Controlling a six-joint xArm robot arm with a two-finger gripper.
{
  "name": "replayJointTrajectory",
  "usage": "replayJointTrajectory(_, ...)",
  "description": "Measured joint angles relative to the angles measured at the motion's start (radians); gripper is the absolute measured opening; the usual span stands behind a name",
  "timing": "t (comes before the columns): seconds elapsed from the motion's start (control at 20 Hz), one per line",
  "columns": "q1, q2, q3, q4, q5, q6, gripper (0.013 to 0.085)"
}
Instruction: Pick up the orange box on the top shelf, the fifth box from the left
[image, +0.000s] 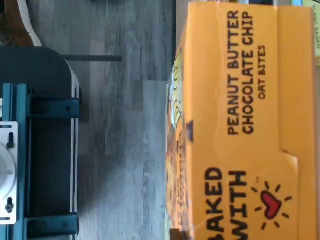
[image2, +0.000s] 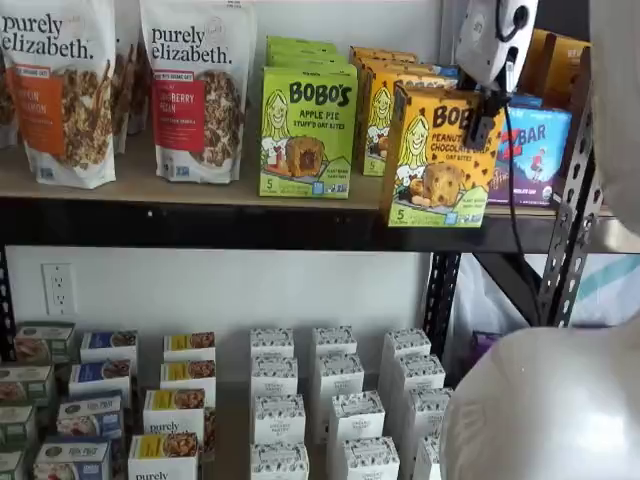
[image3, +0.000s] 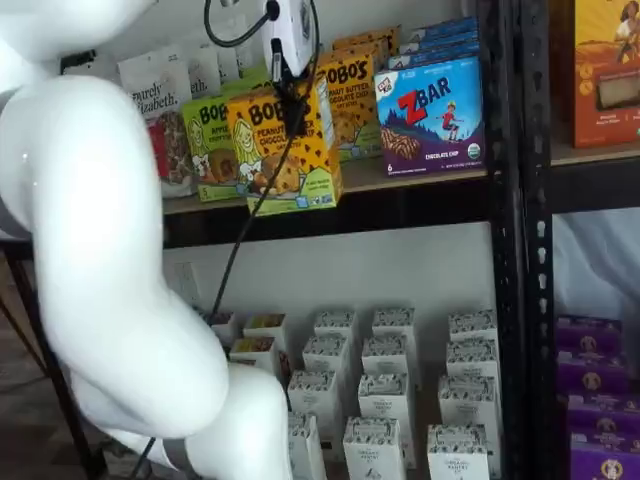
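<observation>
The orange box (image2: 432, 165) is an orange-yellow BOBO'S Peanut Butter Chocolate Chip carton. It hangs tilted from my gripper at the front edge of the top shelf (image2: 190, 190), overhanging the black rail in both shelf views (image3: 283, 150). My gripper (image2: 483, 125) comes down from above with its white body over the carton's upper right corner. A black finger lies across the carton's front (image3: 295, 108), closed on it. In the wrist view the carton's top panel (image: 240, 125) fills much of the picture, very close.
A green BOBO'S Apple Pie carton (image2: 306, 130) stands just left of the orange box, a ZBAR box (image2: 535, 150) just right, more orange cartons (image2: 372, 90) behind. Granola bags (image2: 195, 90) stand further left. Small white boxes (image2: 335, 400) fill the lower level. Black uprights (image3: 505, 200) stand at the right.
</observation>
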Motion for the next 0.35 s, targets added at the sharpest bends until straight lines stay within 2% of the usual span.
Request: replayJointTrajectory(0.35,-0.011,-0.084,0.070,-0.003,0.003,-0.011,0.0250)
